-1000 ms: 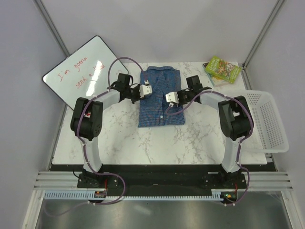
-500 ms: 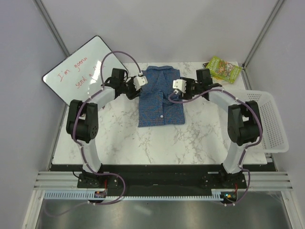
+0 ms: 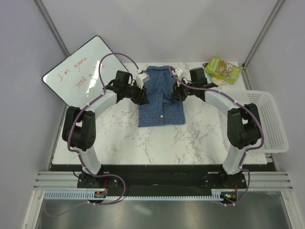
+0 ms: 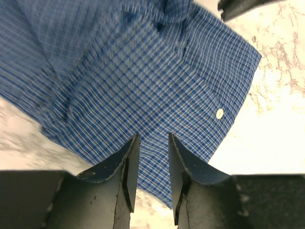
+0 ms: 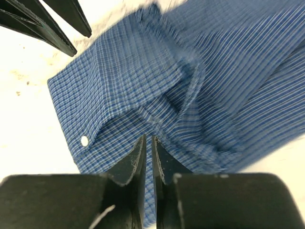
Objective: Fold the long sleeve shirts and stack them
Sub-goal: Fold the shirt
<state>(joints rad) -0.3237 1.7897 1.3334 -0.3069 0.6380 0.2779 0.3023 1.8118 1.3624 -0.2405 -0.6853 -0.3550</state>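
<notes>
Long sleeve shirt (image 3: 161, 102) lies folded at the upper middle of the marble table (image 3: 119, 131), its long axis running top to bottom of the frame, collar toward the top. The left gripper (image 3: 142, 94) is slightly spread over the left side of its middle. The right gripper (image 3: 179, 93) is nearly pressed together above the right side of its middle; whether it nips cloth cannot be told.

Marble table (image 3: 124, 138), pale lilac walls (image 3: 167, 28); whiteboard (image 3: 78, 71) far left, mesh basket (image 3: 272, 125) right edge, green box (image 3: 222, 69) far corner.
</notes>
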